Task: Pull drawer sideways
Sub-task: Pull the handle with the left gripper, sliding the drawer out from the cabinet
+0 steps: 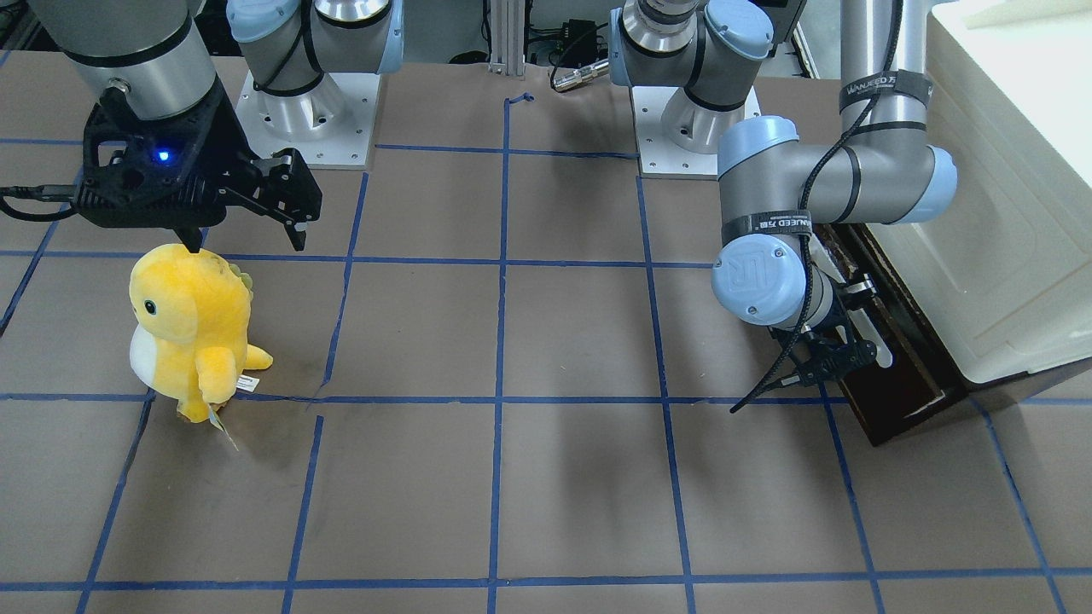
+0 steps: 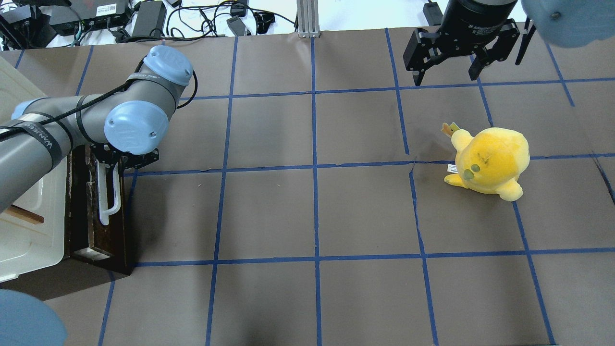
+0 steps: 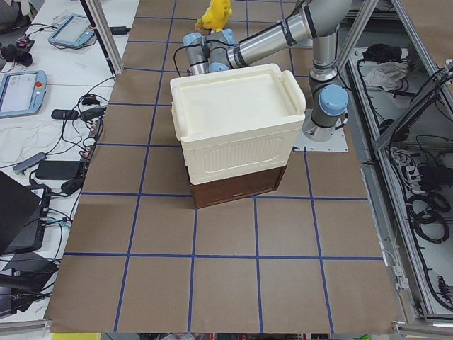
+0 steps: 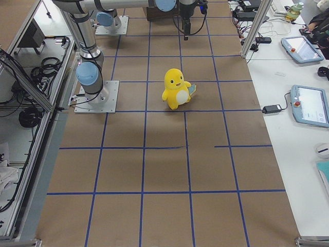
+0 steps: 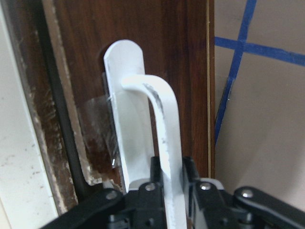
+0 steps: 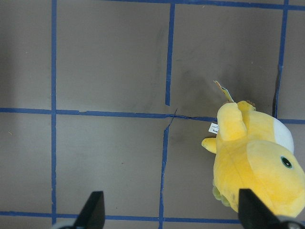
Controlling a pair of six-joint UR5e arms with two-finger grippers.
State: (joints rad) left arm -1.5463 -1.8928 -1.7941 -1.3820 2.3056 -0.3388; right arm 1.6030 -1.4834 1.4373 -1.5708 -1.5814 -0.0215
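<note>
Left wrist-mounted view: my left gripper (image 5: 170, 183) is clamped on the long white bar handle (image 5: 162, 119) of the drawer (image 5: 183, 52). One black finger presses each side of the bar, just below its curved end. The dark brown drawer front fills the frame behind the handle, and a strip of clear tape lies at the handle's base plate.

From the overhead exterior camera I see the drawer (image 2: 81, 218) at the bottom of the cream-white cabinet (image 2: 29, 230), at the table's end on the robot's left. The left arm reaches down along its front, so the gripper (image 2: 120, 161) meets the far end of the handle (image 2: 103, 197). A pale edge shows at the drawer's near corner, but I cannot tell how far out it stands.

Across the table (image 2: 312, 211), brown and gridded with blue tape, my right gripper (image 2: 447, 74) hangs above the surface with fingers spread wide, holding nothing. A yellow plush toy (image 2: 490, 161) stands upright near it, not touching it, and well apart from the drawer.
</note>
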